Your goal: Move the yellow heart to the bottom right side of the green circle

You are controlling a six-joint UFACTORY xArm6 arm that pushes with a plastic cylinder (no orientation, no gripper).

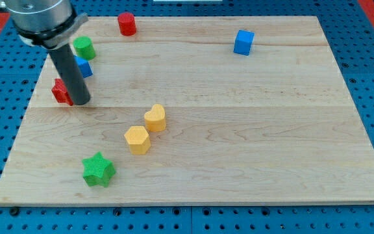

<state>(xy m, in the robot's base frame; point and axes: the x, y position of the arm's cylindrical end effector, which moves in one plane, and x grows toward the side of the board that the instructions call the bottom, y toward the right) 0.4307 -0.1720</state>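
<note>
On the counter (271, 130), my tip (80, 103) stood at the view's left, touching the red block (59, 91) on its left. Above it lay the blue block (84, 67), then the green circle (84, 47). The yellow heart (155, 118) sat mid-counter, the yellow hexagon (137, 139) just below-left, the green star (99, 169) lower still. I saw the red cylinder (127, 23) and the blue cube (243, 41) near the top.

Tip (80, 102) at board's (239, 130) left, touching red block (60, 91), below green circle (84, 47) and blue block (83, 67). Yellow heart (155, 118) mid-board, yellow hexagon (137, 140) just beside; green star (99, 170) lower. Red cylinder (127, 23), blue cube (243, 42) along top.
</note>
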